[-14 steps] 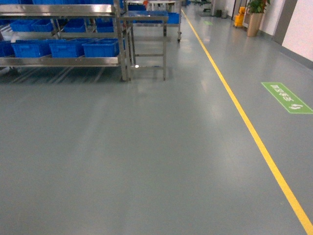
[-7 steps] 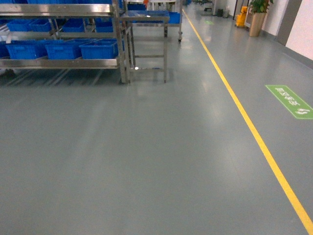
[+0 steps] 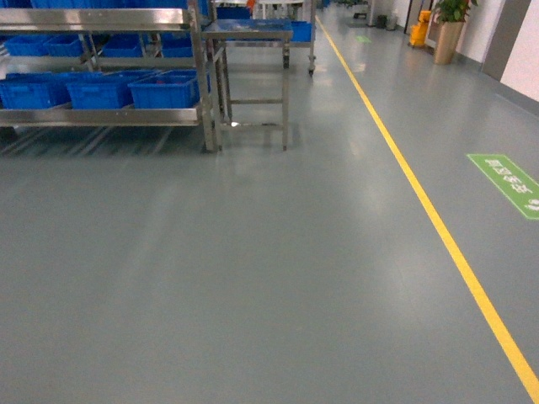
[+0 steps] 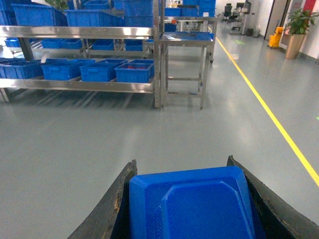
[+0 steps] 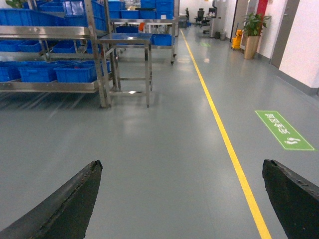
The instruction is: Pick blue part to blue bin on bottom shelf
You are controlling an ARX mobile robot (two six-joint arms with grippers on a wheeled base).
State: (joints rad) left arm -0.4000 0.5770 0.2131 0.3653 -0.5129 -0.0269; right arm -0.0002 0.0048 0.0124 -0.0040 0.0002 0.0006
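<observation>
In the left wrist view a blue part (image 4: 192, 204), a flat moulded plastic piece, sits between the black fingers of my left gripper (image 4: 182, 162), which is shut on it. The bottom shelf (image 4: 79, 84) is the lowest steel tier of the rack far ahead on the left, also in the head view (image 3: 101, 118). It carries a row of blue bins (image 4: 134, 72) (image 3: 164, 88). My right gripper (image 5: 182, 163) hangs open over bare grey floor with nothing between its fingers. Neither gripper shows in the head view.
A small steel table (image 3: 248, 34) stands against the rack's right end. A yellow floor line (image 3: 438, 227) runs down the aisle, with a green floor sign (image 3: 509, 181) to its right. A potted plant (image 3: 450, 34) and a yellow mop bucket (image 3: 418, 29) stand far back.
The rack, table and green sign have slid lower and grown slightly in the head view, so the view has moved forward toward the rack.
</observation>
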